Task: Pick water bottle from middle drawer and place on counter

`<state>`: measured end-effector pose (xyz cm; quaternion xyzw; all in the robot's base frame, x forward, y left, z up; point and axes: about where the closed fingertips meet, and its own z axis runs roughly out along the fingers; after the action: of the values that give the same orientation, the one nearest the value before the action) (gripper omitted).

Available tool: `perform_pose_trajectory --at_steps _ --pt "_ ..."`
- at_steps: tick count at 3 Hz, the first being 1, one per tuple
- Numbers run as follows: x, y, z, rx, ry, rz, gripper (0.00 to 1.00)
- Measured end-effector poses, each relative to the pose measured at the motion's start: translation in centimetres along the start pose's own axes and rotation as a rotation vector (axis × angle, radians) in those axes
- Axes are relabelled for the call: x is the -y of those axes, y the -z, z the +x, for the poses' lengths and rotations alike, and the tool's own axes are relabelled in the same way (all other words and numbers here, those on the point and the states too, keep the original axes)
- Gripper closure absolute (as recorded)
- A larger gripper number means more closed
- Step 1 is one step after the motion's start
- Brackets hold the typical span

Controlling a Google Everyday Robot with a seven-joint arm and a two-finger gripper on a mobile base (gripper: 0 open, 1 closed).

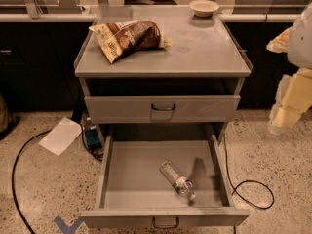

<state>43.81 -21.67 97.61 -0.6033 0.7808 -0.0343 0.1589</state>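
- Found the water bottle lying tilted on the floor of the open middle drawer, cap toward the front right.
- Spotted the gripper well right of the cabinet, holding nothing; could not tell its opening.
- Judged best: descend from above, close across the ribbed body.
- Favoured the counter right of the chip bag, short of the bowl.

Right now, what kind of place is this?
Probably an office or lab workspace: grey metal drawer cabinet on speckled floor, black cables trailing, long pale glass-panelled ledge behind. The gripper hangs at the right edge, beside the cabinet.
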Motion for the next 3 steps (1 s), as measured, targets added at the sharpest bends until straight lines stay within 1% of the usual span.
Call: perform_pose_trajectory --at_steps 1,2,3 --pt "0.0 0.0 0.0 0.0 0.0 0.0 0.0" --pt "-1.4 -2.1 0.0 0.011 -0.026 -0.024 0.0" --pt "-3.7 -6.5 0.2 0.027 -0.076 -0.048 0.0"
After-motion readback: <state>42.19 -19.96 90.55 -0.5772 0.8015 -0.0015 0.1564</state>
